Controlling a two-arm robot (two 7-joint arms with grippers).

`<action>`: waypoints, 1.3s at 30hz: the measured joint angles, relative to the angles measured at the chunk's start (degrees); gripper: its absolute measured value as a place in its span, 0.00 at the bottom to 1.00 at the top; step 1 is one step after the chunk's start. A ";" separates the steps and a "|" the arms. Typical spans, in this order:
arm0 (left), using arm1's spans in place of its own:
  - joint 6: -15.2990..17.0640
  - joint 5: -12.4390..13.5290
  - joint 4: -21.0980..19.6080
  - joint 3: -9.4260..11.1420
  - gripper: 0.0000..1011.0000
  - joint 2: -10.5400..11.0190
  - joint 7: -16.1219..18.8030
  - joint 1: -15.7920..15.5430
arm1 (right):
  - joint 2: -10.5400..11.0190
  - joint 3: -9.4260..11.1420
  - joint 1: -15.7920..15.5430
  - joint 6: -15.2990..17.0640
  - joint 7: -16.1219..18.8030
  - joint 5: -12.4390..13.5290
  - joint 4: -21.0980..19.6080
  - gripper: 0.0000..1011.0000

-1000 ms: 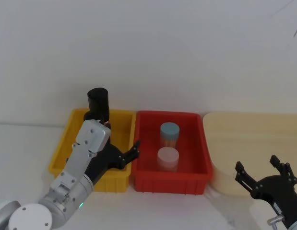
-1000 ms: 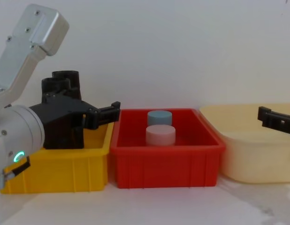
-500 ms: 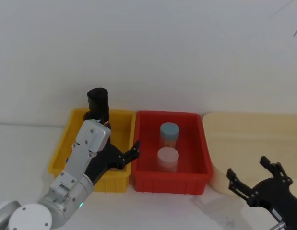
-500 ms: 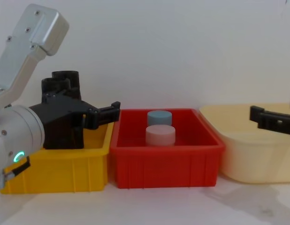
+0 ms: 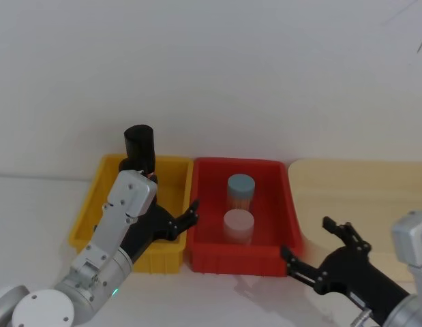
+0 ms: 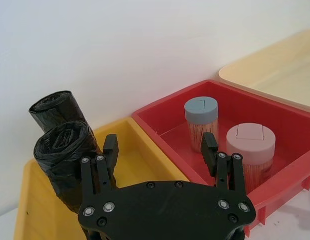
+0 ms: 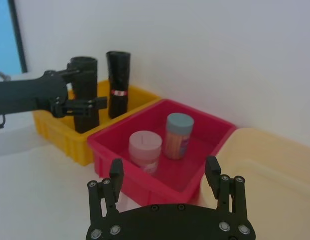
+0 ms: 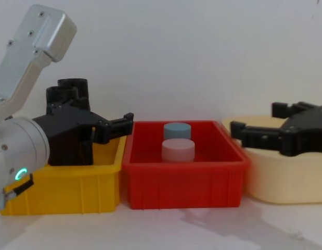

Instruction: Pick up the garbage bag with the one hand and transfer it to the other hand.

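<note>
Left claw: the left claw [image 6: 160, 142] hangs over the yellow bin [image 8: 62, 194], its tips reaching toward the rim of the red bin [image 8: 181, 183]; a green ring glows on its arm
Left claw state: fingers spread wide, nothing between them
Near roll: the near roll [image 6: 64, 152] of black garbage bags stands upright in the yellow bin, just beside one finger [image 6: 110, 150] of the left claw and outside the gap; cannot tell whether they touch
Far roll: the far roll [image 6: 50, 104] stands upright just behind the near one, at the bin's back wall, farther from the left claw; a red band circles it in the right wrist view
Right claw: the right claw [image 7: 164, 166] hovers low at the red bin's front right corner, before the cream tub [image 8: 285, 179], well apart from both rolls
Right claw state: fingers wide apart, holding nothing
Rolls: two, both in the yellow bin
Jars: two, both upright in the red bin; the blue-lidded jar [image 5: 240, 188] behind, the pink-lidded jar [image 5: 238, 225] in front, close together
Containers: three in a row on the table; yellow on the left, red in the middle, cream tub on the right
Claws: two, both unladen
</note>
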 joint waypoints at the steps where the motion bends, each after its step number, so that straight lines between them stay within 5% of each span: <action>1: 0.00 0.00 0.00 0.00 0.99 0.00 0.00 0.00 | -0.12 -0.67 0.90 0.48 0.47 -0.41 0.65 0.99; 20: 0.00 0.00 0.00 0.00 0.99 0.00 0.00 0.00 | -4.19 -6.93 11.26 3.92 3.35 -4.72 10.12 0.99; 39: 0.00 0.00 0.00 0.00 0.99 0.00 0.00 0.00 | -7.88 -11.16 18.31 5.35 5.60 -6.50 17.21 0.99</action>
